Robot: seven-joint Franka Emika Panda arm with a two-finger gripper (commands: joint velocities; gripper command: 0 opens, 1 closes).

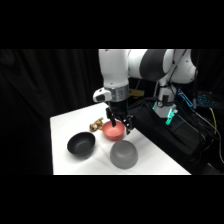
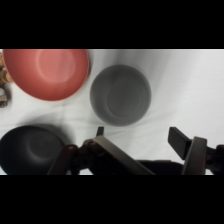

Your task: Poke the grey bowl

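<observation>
The grey bowl [image 1: 124, 153] stands near the table's front edge, round and matte. In the wrist view the grey bowl [image 2: 120, 95] lies just beyond the fingertips, its base facing up. My gripper [image 1: 121, 125] hangs above the table over the near edge of the red-pink bowl [image 1: 114, 131], behind the grey bowl and apart from it. In the wrist view the gripper [image 2: 138, 135] is open, with nothing between its fingers.
A black bowl [image 1: 81, 144] sits left of the grey one, and shows at the wrist view's lower left [image 2: 30, 150]. The red-pink bowl [image 2: 47, 72] fills that view's upper left. A small brown object [image 1: 96, 124] lies behind the bowls. Black gear [image 1: 170, 135] borders the table's right side.
</observation>
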